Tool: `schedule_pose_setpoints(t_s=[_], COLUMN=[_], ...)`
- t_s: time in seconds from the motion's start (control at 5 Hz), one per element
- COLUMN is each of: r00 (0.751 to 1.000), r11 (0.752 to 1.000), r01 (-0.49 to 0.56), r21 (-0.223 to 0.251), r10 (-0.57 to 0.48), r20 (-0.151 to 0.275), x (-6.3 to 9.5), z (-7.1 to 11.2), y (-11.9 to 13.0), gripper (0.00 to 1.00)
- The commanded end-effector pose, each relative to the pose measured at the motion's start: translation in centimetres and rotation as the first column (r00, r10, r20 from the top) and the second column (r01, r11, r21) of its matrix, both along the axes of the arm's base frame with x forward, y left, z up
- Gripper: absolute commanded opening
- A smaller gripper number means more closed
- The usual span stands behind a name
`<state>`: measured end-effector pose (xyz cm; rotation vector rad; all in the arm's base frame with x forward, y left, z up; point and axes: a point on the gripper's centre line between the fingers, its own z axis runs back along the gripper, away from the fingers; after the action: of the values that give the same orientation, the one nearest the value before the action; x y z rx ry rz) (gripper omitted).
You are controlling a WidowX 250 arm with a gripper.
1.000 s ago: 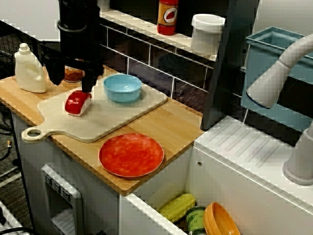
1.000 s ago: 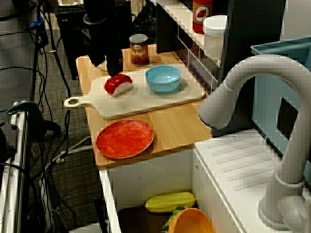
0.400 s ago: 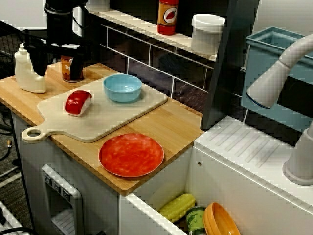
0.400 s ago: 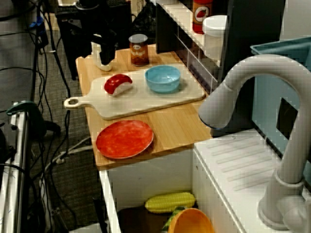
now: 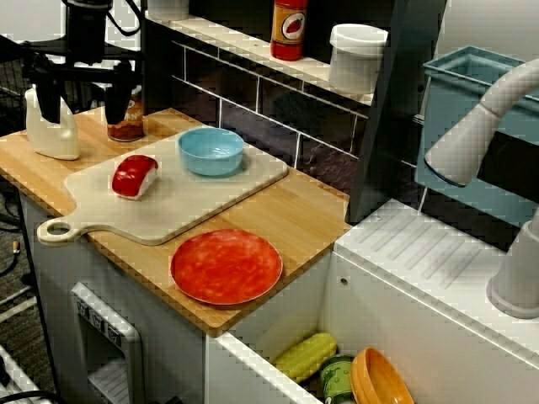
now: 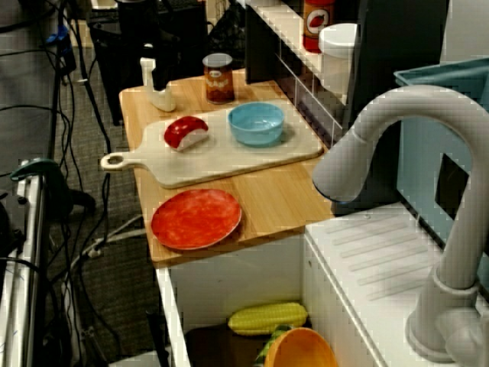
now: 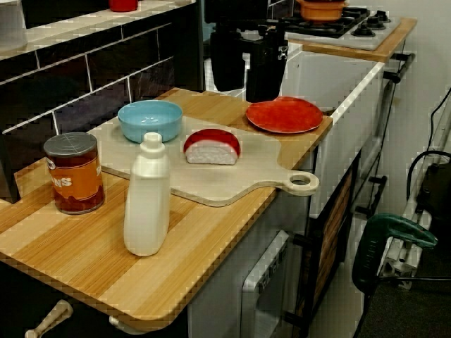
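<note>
In the view from the sink side, the black pincer (image 5: pixel 82 94) hangs empty, fingers spread well apart, above the wooden counter (image 5: pixel 312 215). It is just off the far long edge of the pale cutting board (image 5: pixel 194 194). One finger crosses the white plastic bottle (image 5: pixel 52 126), the nearest thing. A brown tin can (image 5: pixel 126 126) stands just beside.

In the view over the tap, the bottle (image 6: pixel 158 92) stands upright off that same board edge, and the pincer is lost against the dark.

In the low view along the counter, the bottle (image 7: pixel 146 204) stands near the board, the can (image 7: pixel 73 174) beside it. We judge the bottle light, smooth and easily tipped, best gripped round its straight body below the shoulder.
</note>
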<state>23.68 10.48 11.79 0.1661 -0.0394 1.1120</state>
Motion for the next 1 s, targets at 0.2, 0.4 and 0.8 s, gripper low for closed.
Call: schedule_pose_setpoints(t_s=[0.2,0.4,0.8], r00=[0.976,0.967,0.938], r11=[0.979,0.974,0.951], r01=[-0.201,-0.227,-0.303], r21=[0.011,0.023,0.057], r10=[0.200,0.223,0.287], r20=[0.087,0.121,0.193], x=[0.3,0.7,2.1], z=[1.1,1.1,0.9], y=[2.1,2.9,4.3], gripper=[1.00,1.00,1.00])
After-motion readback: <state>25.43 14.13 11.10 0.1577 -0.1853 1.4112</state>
